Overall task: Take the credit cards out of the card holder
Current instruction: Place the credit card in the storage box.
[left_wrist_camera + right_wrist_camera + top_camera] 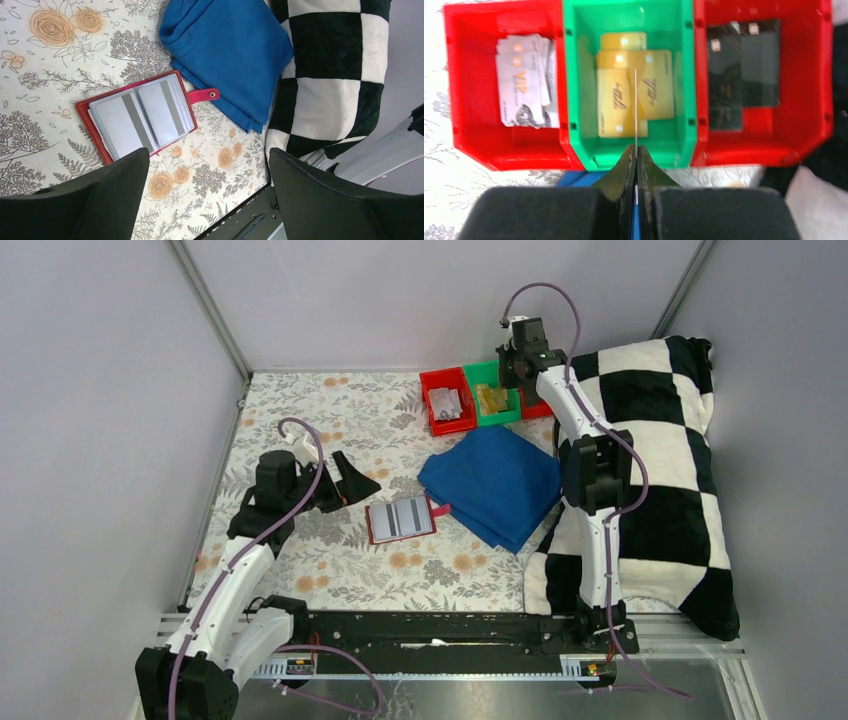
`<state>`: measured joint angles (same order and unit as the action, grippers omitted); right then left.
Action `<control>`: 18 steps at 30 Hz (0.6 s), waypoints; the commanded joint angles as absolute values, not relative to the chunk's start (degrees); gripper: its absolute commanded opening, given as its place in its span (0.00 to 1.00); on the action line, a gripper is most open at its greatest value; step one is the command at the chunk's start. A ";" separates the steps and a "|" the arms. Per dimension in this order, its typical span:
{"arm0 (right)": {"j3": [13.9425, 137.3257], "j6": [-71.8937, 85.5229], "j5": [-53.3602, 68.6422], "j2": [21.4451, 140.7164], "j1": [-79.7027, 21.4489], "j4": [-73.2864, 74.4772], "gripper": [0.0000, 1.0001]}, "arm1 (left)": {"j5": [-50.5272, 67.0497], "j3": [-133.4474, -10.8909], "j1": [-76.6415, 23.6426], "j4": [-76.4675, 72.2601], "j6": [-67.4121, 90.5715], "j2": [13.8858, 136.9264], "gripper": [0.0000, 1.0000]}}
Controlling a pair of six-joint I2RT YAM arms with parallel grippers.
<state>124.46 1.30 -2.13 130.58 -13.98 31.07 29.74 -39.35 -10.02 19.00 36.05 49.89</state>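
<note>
1. L gripper (208,152): jaws spread wide, nothing between them. It hangs just left of the small red folding card holder (137,117) and is clear of it in the wrist view.
2. Card holder: lies open and flat on the floral-print tablecloth (330,410), grey-blue inside up. Its strap tab points at the folded blue cloth (495,485). Two pale, grey-striped plastic cards (110,125) show in its slots; whether more sit beneath cannot be told.
3. Bins at far edge, L to R:
   - red plastic bin (454,75) w/ pale grey-white cards (521,82)
   - green plastic bin (574,75) w/ tan-yellow cards (634,85)
   - second red plastic bin (819,75) w/ dark grey cards (739,70)
4. R gripper (635,150): jaws pinched together on a thin edge-on card (635,100). Its colour is unreadable from this angle.
5. Status (est.): well underway, not complete. Several cards per bin are out and sorted, one is held above the bins, and min. two are left in the holder.
6. Pose, L arm: elbow bent, wrist well above the tablecloth, fingers aimed toward the holder. Approx. placed for a next pick.
7. Pose, R arm: stretched far fwd alongside the black-and-white checked cushion (660,440). The wrist points down over the green bin and the card hangs vertical above the yellow stack.
</note>
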 commanded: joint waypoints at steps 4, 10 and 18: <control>134.28 -1.62 8.08 138.79 -13.55 26.45 0.00 | 32.29 -39.71 -9.71 13.48 34.77 53.25 0.93; 134.31 -0.65 11.00 140.83 -11.35 25.40 0.03 | 34.39 -39.12 -9.75 9.86 35.85 55.59 0.94; 137.71 -2.93 17.88 145.52 -10.20 26.78 0.07 | 35.05 -39.21 -9.73 6.75 37.87 60.06 0.94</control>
